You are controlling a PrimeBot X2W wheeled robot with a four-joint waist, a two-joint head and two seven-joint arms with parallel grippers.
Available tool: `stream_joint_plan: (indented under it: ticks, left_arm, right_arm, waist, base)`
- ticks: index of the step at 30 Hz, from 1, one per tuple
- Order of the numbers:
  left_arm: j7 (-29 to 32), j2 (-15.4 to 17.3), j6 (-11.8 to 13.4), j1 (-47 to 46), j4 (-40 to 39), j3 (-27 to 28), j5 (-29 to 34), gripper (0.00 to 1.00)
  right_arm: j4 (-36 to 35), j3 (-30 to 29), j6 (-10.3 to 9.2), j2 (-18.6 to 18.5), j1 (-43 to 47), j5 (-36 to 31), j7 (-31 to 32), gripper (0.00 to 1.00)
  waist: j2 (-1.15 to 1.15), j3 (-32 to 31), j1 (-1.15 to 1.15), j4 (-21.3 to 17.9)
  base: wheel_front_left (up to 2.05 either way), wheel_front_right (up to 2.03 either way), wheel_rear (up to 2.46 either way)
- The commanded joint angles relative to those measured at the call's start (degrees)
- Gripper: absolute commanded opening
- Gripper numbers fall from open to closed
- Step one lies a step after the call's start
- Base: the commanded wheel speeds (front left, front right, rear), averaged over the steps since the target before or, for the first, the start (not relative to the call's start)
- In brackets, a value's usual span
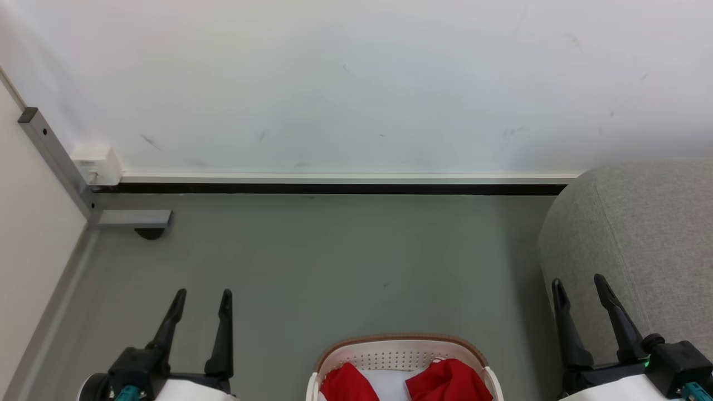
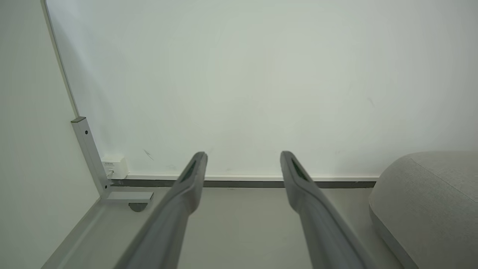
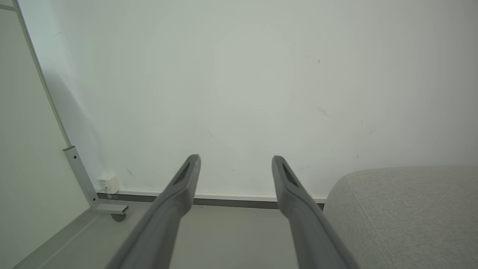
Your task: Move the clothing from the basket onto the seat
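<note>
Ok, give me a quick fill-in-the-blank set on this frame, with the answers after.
1. The clothing in the basket is coloured ____.
2. The jaws of the left gripper and right gripper are both ____, holding nothing.
3. The grey seat stands on the robot's ____ side.
Answers: red; open; right.

White wall (image 1: 356, 83) ahead, faint grey scuffs, soft even light. Grey-green matte floor (image 1: 334, 262). White skirting (image 1: 334, 178) along wall foot, black strip under it. Pale panel (image 1: 28, 239) at left, meets wall in corner. Grey metal post (image 1: 53, 153) along panel edge. Flat metal foot (image 1: 133, 218) on floor, dark pad beneath. Small white box (image 1: 97, 164) on wall, touching post.
</note>
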Motion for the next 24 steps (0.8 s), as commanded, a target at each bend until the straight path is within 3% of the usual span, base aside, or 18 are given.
stream_joint_plan:
  ticks: [1, 24]
  left_arm:
    - [-0.09, 0.16, 0.00, 0.06, 0.04, 0.04, 0.19, 1.00]
    - [-0.08, 0.14, -0.07, -0.64, 0.40, -0.12, -1.76, 1.00]
  right_arm:
    - [-0.22, -0.21, 0.04, -0.41, -0.70, -0.29, -0.19, 1.00]
    - [-0.58, -0.78, 0.04, -0.70, -1.05, -0.28, -0.19, 1.00]
  waist:
    - [0.00, 0.03, 0.00, 0.02]
    - [0.00, 0.74, 0.00, -0.84]
  base:
    - [0.00, 0.00, 0.00]
    - [0.00, 0.00, 0.00]
